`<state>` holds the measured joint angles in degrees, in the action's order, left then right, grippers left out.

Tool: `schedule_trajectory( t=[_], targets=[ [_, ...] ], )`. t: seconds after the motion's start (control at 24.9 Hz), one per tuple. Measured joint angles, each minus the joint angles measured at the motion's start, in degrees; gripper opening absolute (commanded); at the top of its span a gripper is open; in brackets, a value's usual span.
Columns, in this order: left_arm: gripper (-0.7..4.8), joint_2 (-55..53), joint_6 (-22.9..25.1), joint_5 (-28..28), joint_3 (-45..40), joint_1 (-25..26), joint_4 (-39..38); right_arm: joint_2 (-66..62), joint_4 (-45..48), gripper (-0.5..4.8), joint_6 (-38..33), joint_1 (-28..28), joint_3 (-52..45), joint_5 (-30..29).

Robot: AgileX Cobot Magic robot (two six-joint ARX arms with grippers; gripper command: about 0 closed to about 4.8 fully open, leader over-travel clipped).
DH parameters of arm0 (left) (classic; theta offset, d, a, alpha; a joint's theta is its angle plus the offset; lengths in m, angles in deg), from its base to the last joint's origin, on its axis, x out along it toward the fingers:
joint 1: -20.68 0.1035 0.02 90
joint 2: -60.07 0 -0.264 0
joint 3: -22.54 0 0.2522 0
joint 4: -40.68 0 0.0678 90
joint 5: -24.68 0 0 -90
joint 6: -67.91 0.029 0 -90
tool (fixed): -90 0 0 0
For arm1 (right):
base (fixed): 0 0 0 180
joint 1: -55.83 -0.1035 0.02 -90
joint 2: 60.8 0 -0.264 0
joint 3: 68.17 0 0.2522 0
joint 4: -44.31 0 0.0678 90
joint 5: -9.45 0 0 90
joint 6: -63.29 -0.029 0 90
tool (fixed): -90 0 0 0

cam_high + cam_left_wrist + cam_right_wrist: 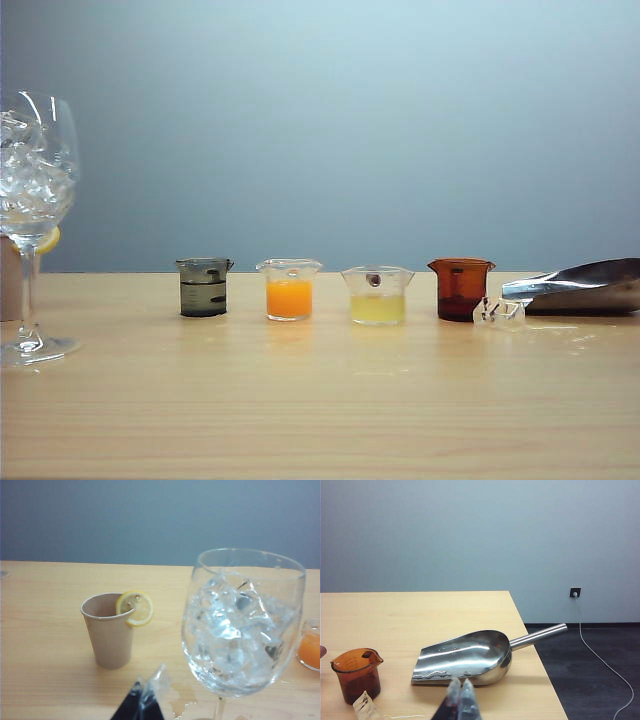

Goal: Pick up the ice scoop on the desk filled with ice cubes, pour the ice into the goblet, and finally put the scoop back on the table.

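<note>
The silver ice scoop (465,657) lies on the desk (420,615) with only water drops in its trough, and its handle sticks out past the desk's edge. My right gripper (461,685) hovers just short of it, shut and holding nothing. The scoop (590,285) also shows at the far right of the exterior view. At the far left stands the goblet (35,170), full of ice cubes (30,180). In the left wrist view, my left gripper (148,687) is shut and empty, close in front of the goblet (245,625). Neither gripper shows in the exterior view.
Four small beakers stand in a row: grey (204,287), orange (289,290), pale yellow (377,295), amber (461,289). Loose ice chunks (498,312) lie beside the amber one. A paper cup (110,630) with a lemon slice (136,607) stands behind the goblet. Spilled water (185,705) wets the wood.
</note>
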<state>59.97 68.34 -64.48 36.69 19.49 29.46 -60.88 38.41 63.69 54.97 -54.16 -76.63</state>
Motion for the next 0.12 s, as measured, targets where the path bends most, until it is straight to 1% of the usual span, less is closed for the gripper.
schedule_trajectory(
  t=[0.12],
  targets=[
    [-0.01,0.00,0.00,0.02,0.00,0.00,0.00,0.00,0.00,-0.01,0.00,0.00,0.00,0.00]
  ],
)
